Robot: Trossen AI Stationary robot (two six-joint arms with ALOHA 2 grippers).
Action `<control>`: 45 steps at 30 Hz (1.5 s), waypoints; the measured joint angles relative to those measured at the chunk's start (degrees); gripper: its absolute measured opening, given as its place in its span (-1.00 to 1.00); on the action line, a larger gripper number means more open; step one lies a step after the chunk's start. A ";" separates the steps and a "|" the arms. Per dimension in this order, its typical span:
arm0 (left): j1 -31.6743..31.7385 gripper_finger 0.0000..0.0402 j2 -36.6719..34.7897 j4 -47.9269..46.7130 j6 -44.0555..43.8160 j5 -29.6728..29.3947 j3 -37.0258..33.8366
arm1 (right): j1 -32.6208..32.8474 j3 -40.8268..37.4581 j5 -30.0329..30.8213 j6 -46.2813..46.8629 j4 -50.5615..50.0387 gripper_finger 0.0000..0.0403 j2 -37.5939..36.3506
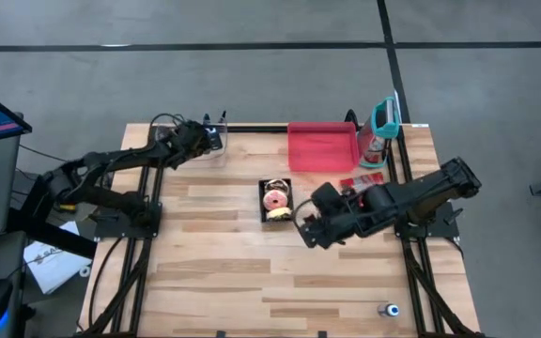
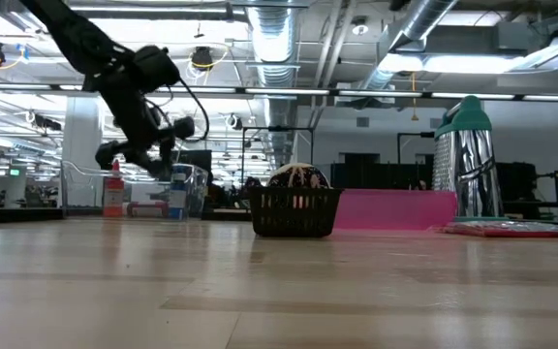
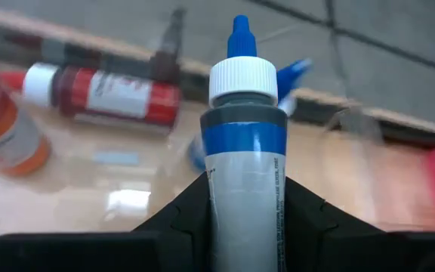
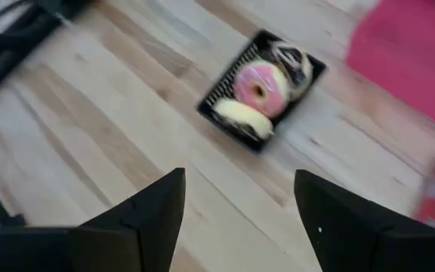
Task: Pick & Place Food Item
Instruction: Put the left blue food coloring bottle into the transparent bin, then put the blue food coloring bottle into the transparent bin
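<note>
Left gripper, near the table's far-left corner: fingers clamped on a grey bottle with blue band, white cap and blue nozzle. Right gripper, above the table's centre-right, just beside the basket: fingers spread wide, holding nothing. Black basket mid-table, containing a pink-iced doughnut, a yellow pastry and a dark-topped piece; red tray beyond it.

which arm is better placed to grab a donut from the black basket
Right: its open gripper hangs beside the black basket with the pink frosted donut. The left gripper already holds a blue-capped bottle.
</note>
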 joint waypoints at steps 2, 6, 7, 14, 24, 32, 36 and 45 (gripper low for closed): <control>0.63 -0.50 1.90 -0.24 0.02 -0.02 -0.09 | 1.41 0.00 0.61 3.06 -3.22 0.19 -0.07; 1.43 -0.44 4.54 0.33 0.02 -0.14 -0.09 | 3.90 0.00 1.56 8.48 -6.87 0.19 -0.26; 1.44 -0.42 4.87 0.96 0.00 -0.24 -0.09 | 4.61 0.00 1.92 9.85 -7.53 0.19 -0.24; 1.42 -0.22 4.94 4.43 0.09 -0.50 -0.09 | 9.44 -0.60 2.43 19.48 -12.05 0.19 -0.26; 1.40 -0.18 -3.03 5.13 2.62 -0.89 -0.11 | 17.43 -6.81 0.34 36.57 -14.00 0.19 -0.20; 2.32 -0.16 -10.42 1.07 9.43 -1.92 -0.09 | 23.61 -10.12 -0.75 49.95 -13.32 0.19 -0.20; 2.47 -0.11 -10.01 -3.06 10.80 -1.90 -0.09 | 25.85 -10.10 -0.54 54.42 -14.16 0.19 -0.20; 2.45 -0.01 -6.18 -0.76 11.21 -2.36 -1.58 | 30.57 -10.10 -1.04 61.60 -16.18 0.19 0.26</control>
